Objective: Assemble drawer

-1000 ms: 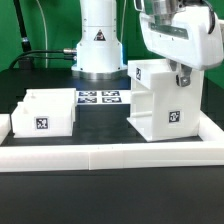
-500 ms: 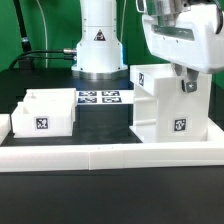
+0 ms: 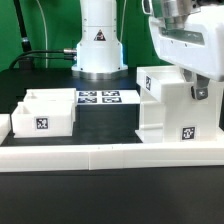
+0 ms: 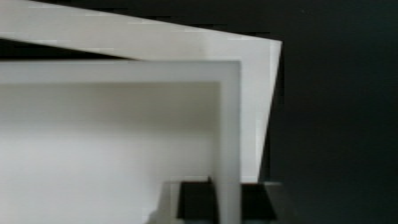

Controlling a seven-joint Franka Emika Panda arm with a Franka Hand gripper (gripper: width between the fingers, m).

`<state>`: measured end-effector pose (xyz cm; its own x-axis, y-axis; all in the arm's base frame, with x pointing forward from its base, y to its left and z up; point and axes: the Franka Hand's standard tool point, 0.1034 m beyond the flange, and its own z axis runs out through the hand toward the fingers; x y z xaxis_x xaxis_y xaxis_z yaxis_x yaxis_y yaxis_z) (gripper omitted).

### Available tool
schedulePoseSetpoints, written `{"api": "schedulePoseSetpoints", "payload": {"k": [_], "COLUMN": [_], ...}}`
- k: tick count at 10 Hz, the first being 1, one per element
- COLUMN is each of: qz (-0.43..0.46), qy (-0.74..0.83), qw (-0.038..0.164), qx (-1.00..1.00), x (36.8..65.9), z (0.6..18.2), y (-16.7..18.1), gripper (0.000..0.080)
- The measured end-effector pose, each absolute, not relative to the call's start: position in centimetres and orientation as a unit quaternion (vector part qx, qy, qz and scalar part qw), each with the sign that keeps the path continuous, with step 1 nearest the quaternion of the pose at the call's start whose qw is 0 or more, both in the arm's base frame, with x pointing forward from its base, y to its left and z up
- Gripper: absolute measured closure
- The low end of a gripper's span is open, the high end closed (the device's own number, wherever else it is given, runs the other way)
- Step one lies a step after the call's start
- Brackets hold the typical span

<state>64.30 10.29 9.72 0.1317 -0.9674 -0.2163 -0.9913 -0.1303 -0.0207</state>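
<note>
The gripper (image 3: pixel 197 93) is clamped on the thin upper wall of the drawer housing (image 3: pixel 165 110). The housing stands on the counter (image 3: pixel 105 125) at the exterior view's right, beside the border wall (image 3: pixel 100 156). A drawer tray (image 3: pixel 45 118) sits well apart at the left, outside the housing.

Hand (image 4: pixel 226 198) grips white housing (image 4: pixel 107 130) wall edge

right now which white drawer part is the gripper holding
The tall housing on the exterior view's right: the gripper clamps its wall. The low tray sits apart, untouched.
</note>
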Motion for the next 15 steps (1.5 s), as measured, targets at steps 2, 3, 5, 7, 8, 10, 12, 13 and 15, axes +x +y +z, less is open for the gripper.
{"api": "schedulePoseSetpoints", "payload": {"k": [2,3,5,7,8,10,12,13,15], "qz": [0.075,0.075,0.075,0.075,0.075,0.075,0.074,0.074,0.07], "qy": [0.652,0.652,0.65,0.648,0.647,0.644,0.62,0.602,0.581], "qw": [0.079,0.079,0.079,0.079,0.079,0.08,0.082,0.087,0.097], "qx": [-0.75,-0.751,-0.752,-0.754,-0.755,-0.757,-0.777,-0.79,-0.805], "x": [64.2,64.2,64.2,64.2,64.2,64.2,63.5,62.4,60.5], "z": [9.7,9.7,9.7,9.7,9.7,9.7,10.1,11.3,13.2], "y": [10.3,10.3,10.4,10.5,10.5,10.6,11.1,11.1,10.8], "gripper": [0.0759,0.0759,0.0505,0.0329,0.0182,0.0157,0.0152,0.015,0.015]}}
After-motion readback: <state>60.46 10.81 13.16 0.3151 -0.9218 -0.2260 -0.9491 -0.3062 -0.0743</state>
